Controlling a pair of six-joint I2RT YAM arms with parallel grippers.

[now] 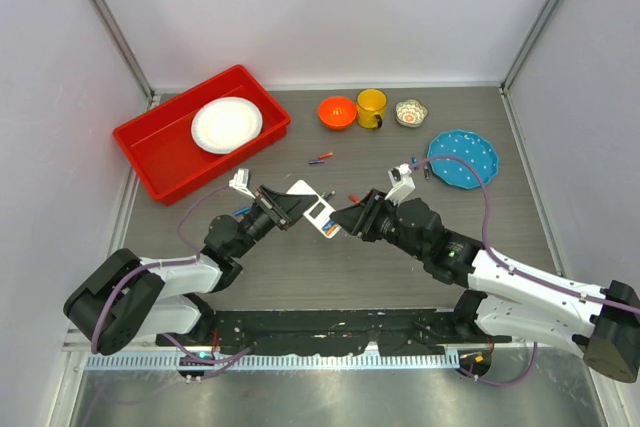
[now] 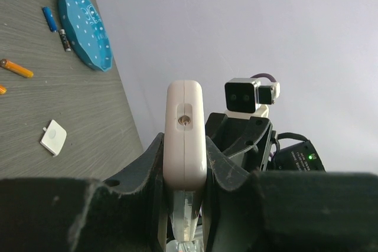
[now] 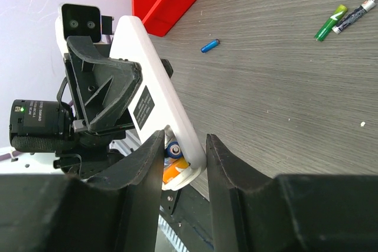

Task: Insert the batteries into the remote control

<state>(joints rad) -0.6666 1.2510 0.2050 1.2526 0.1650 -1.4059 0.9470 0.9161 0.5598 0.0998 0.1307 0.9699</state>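
Two grippers are meeting above the middle of the table. The left gripper is clamping the remote control tight, holding it off the surface. The right gripper is gripping the remote's open end, where orange and blue batteries are sitting. Loose batteries are lying farther back.

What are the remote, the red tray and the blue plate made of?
The remote control looks like smooth white plastic: rounded moulded edges, a soft sheen. The red tray also looks plastic, glossy and one even colour. The blue plate could be glazed ceramic or hard plastic; its dotted, scalloped surface does not settle it.
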